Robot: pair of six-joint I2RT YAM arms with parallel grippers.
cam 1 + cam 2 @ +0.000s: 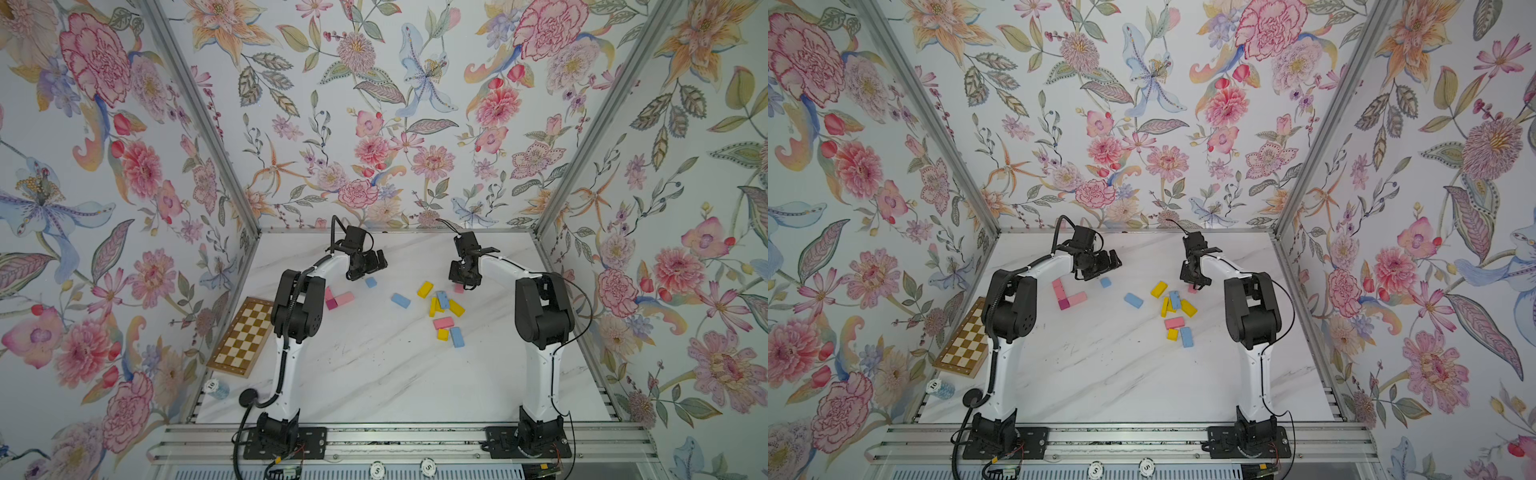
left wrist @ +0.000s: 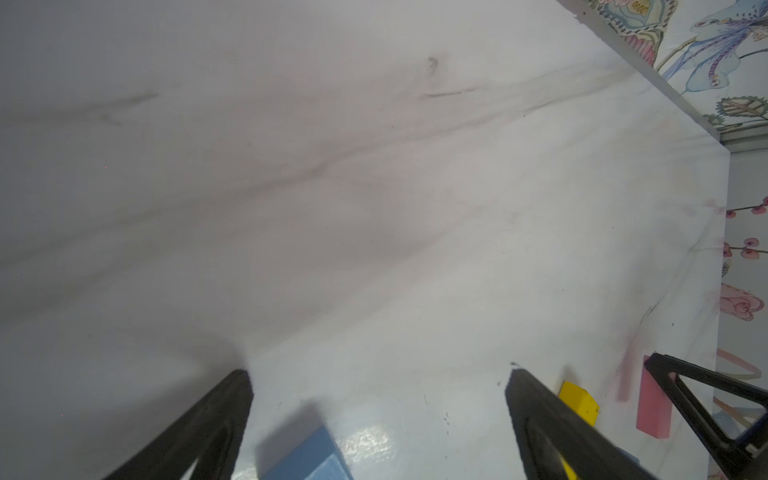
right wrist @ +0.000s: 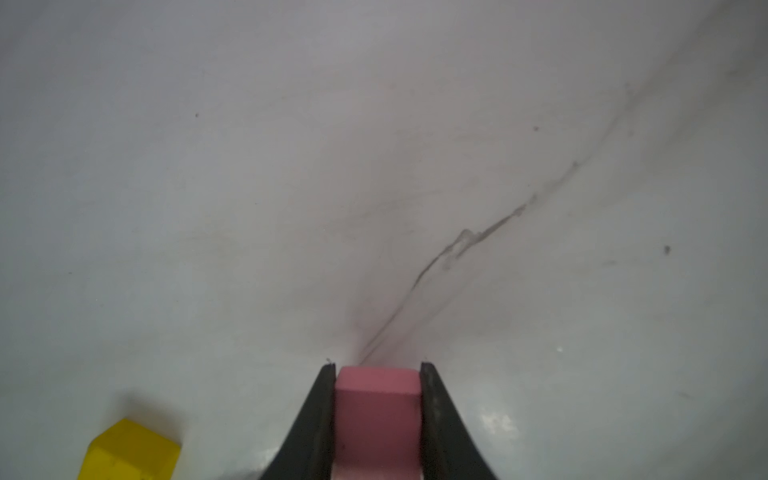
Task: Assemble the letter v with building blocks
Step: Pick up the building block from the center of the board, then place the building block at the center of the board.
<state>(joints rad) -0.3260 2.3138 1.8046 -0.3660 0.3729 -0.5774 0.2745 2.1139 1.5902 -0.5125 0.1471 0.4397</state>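
Building blocks lie scattered on the marble table [image 1: 374, 374]. My right gripper [image 1: 463, 283] [image 3: 379, 365] is shut on a pink block [image 3: 376, 415] [image 1: 459, 288] at table level, its jaws pressed against both sides. A yellow block [image 3: 129, 451] [image 1: 425, 289] lies beside it. My left gripper [image 1: 376, 261] [image 2: 379, 374] hangs open over a small blue block [image 2: 309, 457] [image 1: 371, 282], holding nothing. Two pink blocks [image 1: 1077, 297] and a magenta one [image 1: 1064, 304] form a corner shape near the left arm. A mixed heap of yellow and blue blocks [image 1: 445, 303] sits right of centre.
A lone blue block [image 1: 400, 300] lies mid-table. A pink [image 1: 443, 322], a small yellow [image 1: 443, 334] and a blue block [image 1: 457, 337] sit nearer the front. A brown-and-cream checkered board [image 1: 245, 336] leans at the left edge, poker chips [image 1: 217, 388] beside it. Flowered walls enclose three sides.
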